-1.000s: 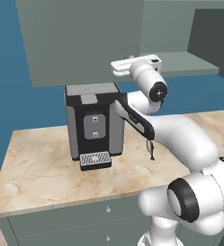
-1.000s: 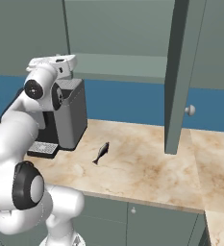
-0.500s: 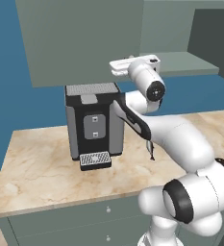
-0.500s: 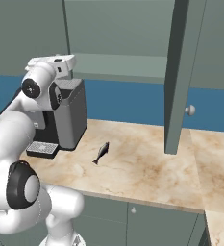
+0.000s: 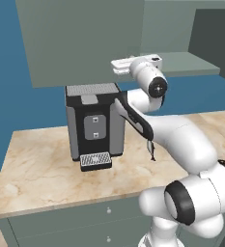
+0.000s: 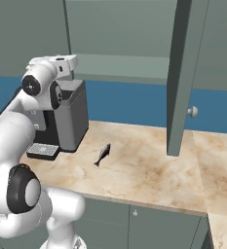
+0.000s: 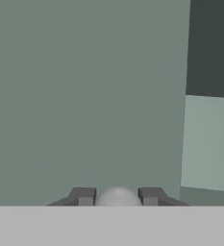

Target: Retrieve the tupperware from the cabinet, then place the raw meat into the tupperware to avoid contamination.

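Observation:
In the hand view my gripper [image 7: 117,196] is shut on a small round pale knob [image 7: 117,199] of the cabinet's closed left door [image 7: 84,96], with one dark fingertip [image 7: 83,196] on each side of it. From the left base view the gripper [image 5: 117,66] sits at that door's [image 5: 85,38] lower right corner, above the coffee machine. The cabinet's right door [image 6: 183,73] stands open and shows a bare shelf [image 6: 120,65]. The raw meat [image 6: 102,154], a small dark fish, lies on the counter right of the coffee machine. The tupperware is hidden.
A black and grey coffee machine [image 5: 94,120] with a grated drip tray [image 5: 95,161] stands on the marble counter [image 6: 149,175], directly under my hand. The open door's knob [image 6: 193,111] juts out over the counter. Drawer fronts [image 5: 85,217] run below.

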Tool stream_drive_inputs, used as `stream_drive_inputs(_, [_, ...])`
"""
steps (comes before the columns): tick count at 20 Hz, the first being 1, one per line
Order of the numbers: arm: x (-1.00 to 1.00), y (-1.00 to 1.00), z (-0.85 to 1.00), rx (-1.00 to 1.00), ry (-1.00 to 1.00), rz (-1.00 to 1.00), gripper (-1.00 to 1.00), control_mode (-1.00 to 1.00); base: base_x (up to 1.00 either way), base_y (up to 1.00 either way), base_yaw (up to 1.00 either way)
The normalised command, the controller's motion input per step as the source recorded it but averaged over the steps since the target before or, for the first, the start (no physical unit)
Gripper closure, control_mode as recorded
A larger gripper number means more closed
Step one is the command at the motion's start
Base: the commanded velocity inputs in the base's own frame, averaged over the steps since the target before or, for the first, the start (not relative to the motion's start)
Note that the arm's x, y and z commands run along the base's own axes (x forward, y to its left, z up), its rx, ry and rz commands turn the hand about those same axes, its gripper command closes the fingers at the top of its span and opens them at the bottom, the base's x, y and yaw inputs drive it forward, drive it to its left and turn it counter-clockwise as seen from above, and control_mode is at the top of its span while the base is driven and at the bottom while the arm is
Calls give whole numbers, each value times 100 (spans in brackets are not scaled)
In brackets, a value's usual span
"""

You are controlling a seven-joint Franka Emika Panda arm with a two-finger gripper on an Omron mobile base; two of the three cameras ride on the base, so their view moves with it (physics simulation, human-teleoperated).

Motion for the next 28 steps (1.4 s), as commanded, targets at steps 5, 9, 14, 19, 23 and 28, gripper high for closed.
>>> stream_drive_inputs(5, [-1, 1, 0, 0, 10, 0, 100, -100, 0, 0, 0])
stream_drive_inputs(9, [-9, 4, 0, 0, 5, 0, 100, -100, 0, 0, 0])
stream_drive_inputs(14, [-14, 7, 0, 0, 0, 0, 100, -100, 0, 0, 0])
stream_drive_inputs(19, [-22, 9, 0, 0, 0, 0, 100, -100, 0, 0, 0])
stream_drive_inputs(23, [-28, 12, 0, 0, 0, 0, 100, -100, 0, 0, 0])
stream_drive_inputs(28, [-29, 16, 0, 0, 2, 0, 100, -100, 0, 0, 0])
